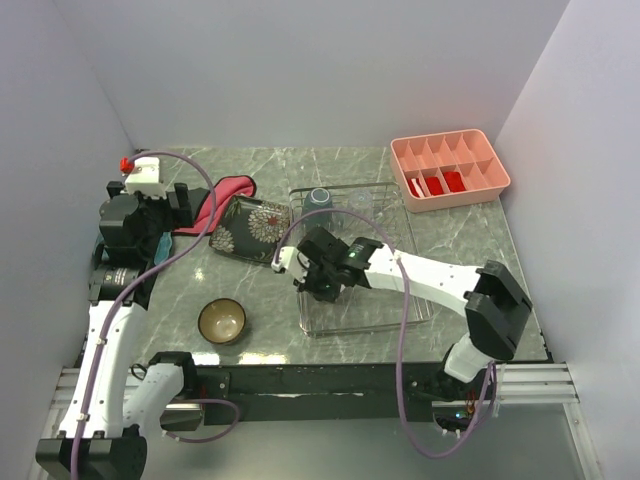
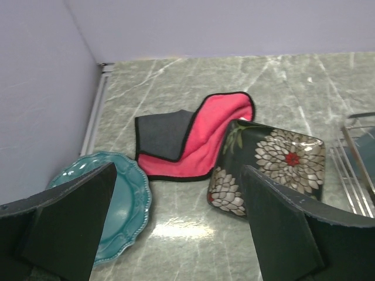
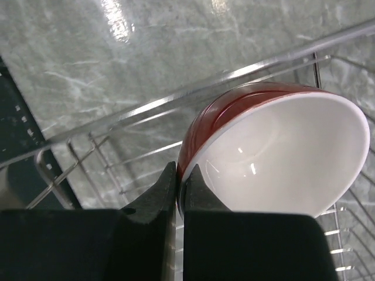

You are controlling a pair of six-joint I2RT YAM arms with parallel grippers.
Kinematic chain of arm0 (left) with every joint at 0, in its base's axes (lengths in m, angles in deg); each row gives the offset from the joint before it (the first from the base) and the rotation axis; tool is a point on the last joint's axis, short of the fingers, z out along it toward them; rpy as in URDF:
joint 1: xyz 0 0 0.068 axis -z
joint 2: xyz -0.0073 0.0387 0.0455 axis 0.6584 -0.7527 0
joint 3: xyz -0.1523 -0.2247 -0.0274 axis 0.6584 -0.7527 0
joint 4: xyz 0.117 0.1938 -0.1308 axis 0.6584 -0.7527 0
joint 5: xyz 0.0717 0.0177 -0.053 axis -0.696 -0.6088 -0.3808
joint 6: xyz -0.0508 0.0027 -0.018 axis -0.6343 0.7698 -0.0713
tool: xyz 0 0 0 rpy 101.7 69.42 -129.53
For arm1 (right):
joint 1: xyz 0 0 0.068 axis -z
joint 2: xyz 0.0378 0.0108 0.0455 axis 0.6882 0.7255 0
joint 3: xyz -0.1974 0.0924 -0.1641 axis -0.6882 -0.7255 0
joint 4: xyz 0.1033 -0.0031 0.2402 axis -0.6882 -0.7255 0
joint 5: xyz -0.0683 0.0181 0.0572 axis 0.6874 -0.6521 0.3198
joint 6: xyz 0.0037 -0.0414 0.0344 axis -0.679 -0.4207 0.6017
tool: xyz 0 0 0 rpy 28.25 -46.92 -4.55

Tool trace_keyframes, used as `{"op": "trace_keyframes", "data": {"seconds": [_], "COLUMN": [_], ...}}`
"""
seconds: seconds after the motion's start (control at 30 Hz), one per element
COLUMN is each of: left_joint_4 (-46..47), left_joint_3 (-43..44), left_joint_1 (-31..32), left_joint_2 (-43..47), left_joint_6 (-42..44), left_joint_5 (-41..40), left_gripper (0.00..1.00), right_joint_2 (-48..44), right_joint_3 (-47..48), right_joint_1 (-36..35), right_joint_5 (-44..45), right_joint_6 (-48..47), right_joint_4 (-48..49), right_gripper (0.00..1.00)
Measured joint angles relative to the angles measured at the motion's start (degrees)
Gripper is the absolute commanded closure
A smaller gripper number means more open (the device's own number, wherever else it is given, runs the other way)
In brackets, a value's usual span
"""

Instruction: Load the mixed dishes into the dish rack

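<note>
In the right wrist view my right gripper [image 3: 180, 178] is shut on the rim of the red bowl [image 3: 281, 158], which has a white inside and hangs tilted over the wires of the dish rack [image 3: 146, 108]. From above, that gripper [image 1: 318, 285] sits over the rack's [image 1: 400, 225] near left part and hides the bowl. A grey-blue mug [image 1: 320, 198] stands in the rack's far end. My left gripper [image 2: 176, 234] is open above bare table, between the round blue plate [image 2: 126, 205] and the square flowered plate [image 2: 275, 164]. The dark cream-lined bowl [image 1: 222, 321] rests near the front left.
A red-pink cloth [image 2: 205, 140] with a grey fold lies behind the square plate [image 1: 250, 228]. A pink compartment tray [image 1: 450, 168] stands at the back right. White walls close in the table on the left, back and right.
</note>
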Motion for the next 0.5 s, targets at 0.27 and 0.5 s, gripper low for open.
{"op": "trace_keyframes", "data": {"seconds": [0.27, 0.5], "left_joint_4": [-0.2, -0.2], "left_joint_3": [1.1, 1.1], "left_joint_1": [2.6, 9.3], "left_joint_2": [-2.8, -7.3], "left_joint_6": [0.3, 1.6], "left_joint_5": [6.3, 7.5], "left_gripper": [0.12, 0.12], "right_joint_2": [-12.1, -20.7], "right_joint_3": [0.0, -13.0], "right_joint_1": [5.0, 25.2], "right_joint_5": [-9.1, -31.1], "right_joint_6": [5.4, 24.9], "right_joint_4": [-2.7, 15.6], "right_gripper": [1.0, 1.0]}}
